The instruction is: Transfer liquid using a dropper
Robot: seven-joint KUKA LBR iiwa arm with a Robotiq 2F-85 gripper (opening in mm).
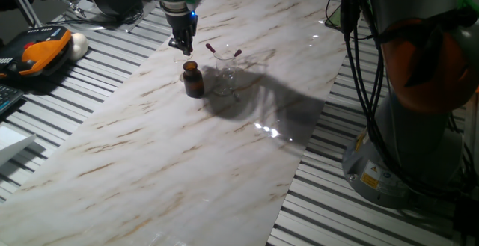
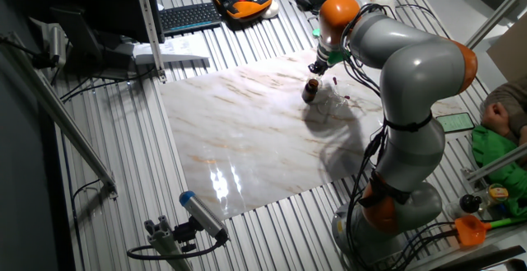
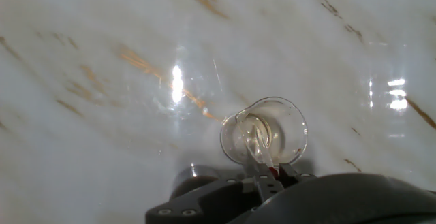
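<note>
Above clear glass beaker, claw (image 1: 182,48) pinches thin dropper (image 1: 187,51); round brown bottle beside

A white marble-patterned slab (image 1: 172,141) with tan veins lies on a ribbed metal table (image 1: 97,89) of grey slats. Near the slab's far end stand a small brown glass bottle (image 1: 193,79) and, just beside it, a clear glass beaker (image 1: 226,75) with two red-bulbed droppers (image 1: 224,52) leaning in it. Bright lamp reflections show on the slab's glossy surface.
</note>
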